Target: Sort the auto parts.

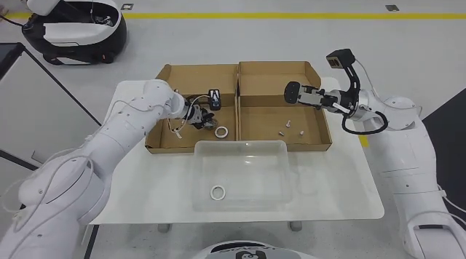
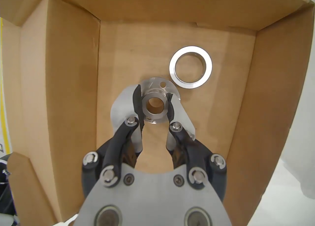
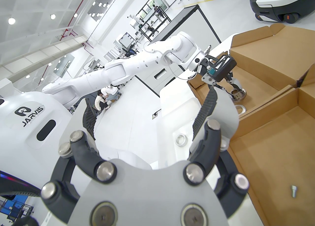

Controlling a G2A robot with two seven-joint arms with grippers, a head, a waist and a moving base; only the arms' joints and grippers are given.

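Observation:
Inside the left cardboard box [image 1: 164,106], my left gripper [image 2: 153,103] is shut on a flanged metal bushing [image 2: 157,86] held just above the box floor. In the top view that gripper [image 1: 202,117] is mid-box. A flat metal ring [image 2: 190,66] lies on the floor beside it, also seen as ring [image 1: 223,132]. My right gripper [image 1: 291,92] hangs open over the middle of the right cardboard box [image 1: 320,139], nothing between its fingers [image 3: 209,103]. Small bolts [image 1: 289,122] lie on that box's floor, one bolt [image 3: 294,190] close by.
A clear plastic tray [image 1: 284,150] stands in front of the boxes with one metal ring [image 1: 217,192] in it. The left box's upright walls and the shared middle wall [image 1: 238,102] hem in my left gripper. A white cart [image 1: 73,30] stands on the floor behind.

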